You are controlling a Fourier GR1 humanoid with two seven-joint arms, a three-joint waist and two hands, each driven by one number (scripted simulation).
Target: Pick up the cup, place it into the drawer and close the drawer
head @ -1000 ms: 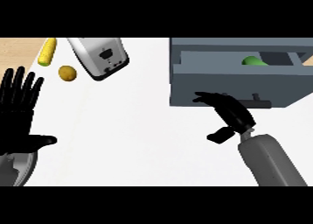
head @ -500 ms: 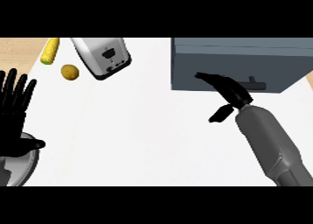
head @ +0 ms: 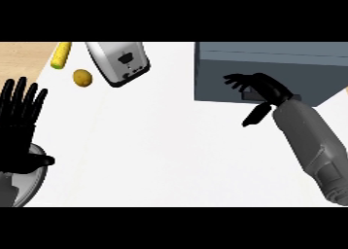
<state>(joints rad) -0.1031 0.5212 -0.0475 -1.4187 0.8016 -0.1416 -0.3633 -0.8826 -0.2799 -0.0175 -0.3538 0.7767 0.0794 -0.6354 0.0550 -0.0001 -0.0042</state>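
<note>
The white worktop (head: 169,146) has a tan floor past its far left corner. The grey drawer (head: 270,73) box sits at the far right corner, shut, its long front running left to right; the cup cannot be seen. The right robot hand (head: 259,87) touches the front with fingers spread open, and the left robot hand (head: 15,121) rests open at the left edge.

White counter (head: 169,146) — carries grey drawer unit (head: 277,63); toaster (head: 119,62); corn cob (head: 61,55); small yellow-brown fruit (head: 82,77).
</note>
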